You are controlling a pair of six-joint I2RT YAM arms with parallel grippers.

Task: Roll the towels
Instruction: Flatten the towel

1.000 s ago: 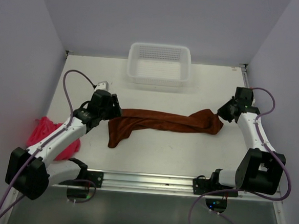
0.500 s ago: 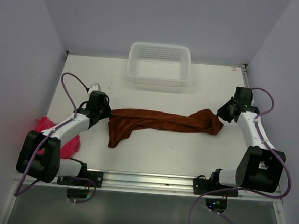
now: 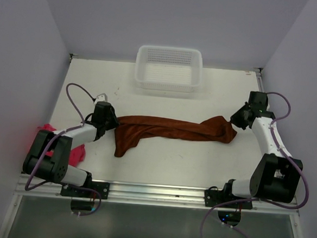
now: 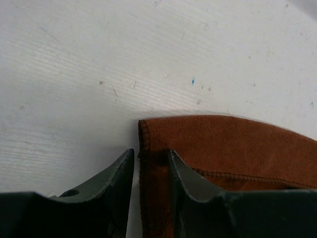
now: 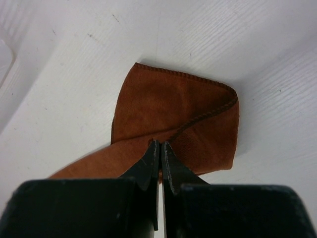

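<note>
Narrowly, the left hand (image 4: 150,154) is held apart around the hemmed corner of the rust-brown towel (image 3: 174,129), not yet clamped. The right hand (image 5: 158,145) is pinched together on the towel's 3 o'clock end. Bare bench (image 3: 171,166) is seen at 6 o'clock of the towel. The white basket (image 3: 167,87) is set well apart at 12, and the pink towel (image 3: 78,152) is bunched at 8, by the bench's left edge.

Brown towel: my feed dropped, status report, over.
Left pincer open, straddling corner of brown towel. Right pincer shut on its other end. Towel stretched out, not spread flat. Pink towel aside, by left arm.
</note>
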